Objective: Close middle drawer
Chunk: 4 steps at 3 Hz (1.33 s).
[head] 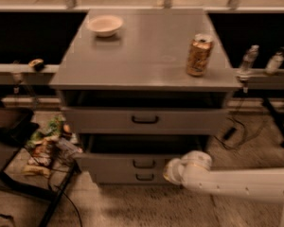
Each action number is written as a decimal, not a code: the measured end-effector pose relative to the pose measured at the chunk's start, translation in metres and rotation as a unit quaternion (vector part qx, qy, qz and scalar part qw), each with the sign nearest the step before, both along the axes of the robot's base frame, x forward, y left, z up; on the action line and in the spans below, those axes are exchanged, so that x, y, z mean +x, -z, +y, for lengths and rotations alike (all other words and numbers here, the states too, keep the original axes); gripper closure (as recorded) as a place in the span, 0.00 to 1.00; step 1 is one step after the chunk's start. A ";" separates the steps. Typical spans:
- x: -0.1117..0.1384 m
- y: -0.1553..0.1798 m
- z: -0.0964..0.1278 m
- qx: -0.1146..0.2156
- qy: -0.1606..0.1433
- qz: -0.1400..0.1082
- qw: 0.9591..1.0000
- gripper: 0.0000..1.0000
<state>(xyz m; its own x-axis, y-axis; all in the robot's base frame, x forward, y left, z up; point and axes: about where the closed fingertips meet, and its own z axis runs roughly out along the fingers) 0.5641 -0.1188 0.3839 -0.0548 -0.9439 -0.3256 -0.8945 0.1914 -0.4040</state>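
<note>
The middle drawer [128, 161] is a wide grey drawer with a small black loop handle [144, 164] at its centre. It stands partly out of the grey cabinet [142, 79], with a dark gap above its front. My gripper [170, 170] is at the end of a white arm coming from the lower right. It is against the right part of the drawer's front panel. The fingers are hidden behind the wrist. Above is the taller top drawer [144, 119] with a wider black handle. Below is the lowest drawer front [132, 177].
A white bowl [104, 25] and a can [199, 55] stand on the cabinet top. A black cart with snack bags [45, 143] is at the left. Two bottles [248, 60] stand on a ledge at the right. Cables [236, 131] lie on the floor.
</note>
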 end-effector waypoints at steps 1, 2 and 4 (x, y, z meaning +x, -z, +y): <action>0.000 0.000 0.000 0.000 0.000 0.000 1.000 0.73; 0.000 0.000 0.000 0.000 0.000 0.000 1.000 0.50; 0.000 0.000 0.000 0.000 0.000 0.000 1.000 0.04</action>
